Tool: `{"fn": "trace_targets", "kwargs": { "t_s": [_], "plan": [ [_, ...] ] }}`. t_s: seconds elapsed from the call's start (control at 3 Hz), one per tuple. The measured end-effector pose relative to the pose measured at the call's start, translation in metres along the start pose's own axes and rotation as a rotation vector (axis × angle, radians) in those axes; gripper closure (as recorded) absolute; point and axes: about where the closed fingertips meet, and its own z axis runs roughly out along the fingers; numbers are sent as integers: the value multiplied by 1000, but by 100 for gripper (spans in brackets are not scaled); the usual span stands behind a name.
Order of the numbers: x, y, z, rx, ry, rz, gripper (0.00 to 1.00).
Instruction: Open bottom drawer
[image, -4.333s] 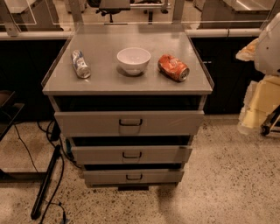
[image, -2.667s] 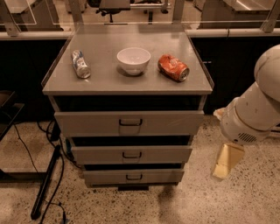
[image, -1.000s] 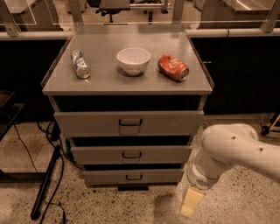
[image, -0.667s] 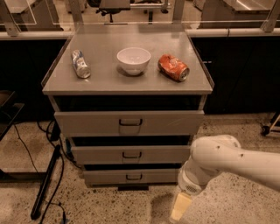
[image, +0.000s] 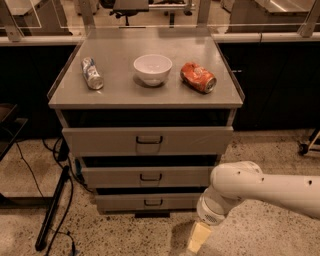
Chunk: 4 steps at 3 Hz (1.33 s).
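hand (image: 198, 237) low at right, bottom drawer (image: 120, 202) just up-left — apart

I read the bottom drawer (image: 120, 202) as smooth, matt grey metal, and its small pull handle (image: 153, 202) as darker and dull. The cabinet top (image: 150, 96) has the same grey metal look with a faint sheen. On it, the bowl (image: 152, 69) looks like glossy white ceramic or plastic, the orange can (image: 198, 77) is dented shiny metal, and the silver can (image: 92, 73) at the left is crinkled and reflective. The gripper (image: 197, 239), near the floor at the cabinet's right front, looks like matt cream plastic under the arm's (image: 260, 187) smooth white shell. The floor (image: 270, 235) is speckled stone, slightly polished.
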Motion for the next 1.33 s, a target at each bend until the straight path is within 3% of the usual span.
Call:
{"fn": "trace_targets", "kwargs": {
  "t_s": [0.33,0.67,1.0,1.33],
  "plan": [
    [-3,3,34,-23,-21,10,0],
    [-13,-15,78,-20,-56,28,0],
    [-19,-33,105,-6,-92,42,0],
    [-22,-47,127,-26,-121,72,0]
  ]
}}
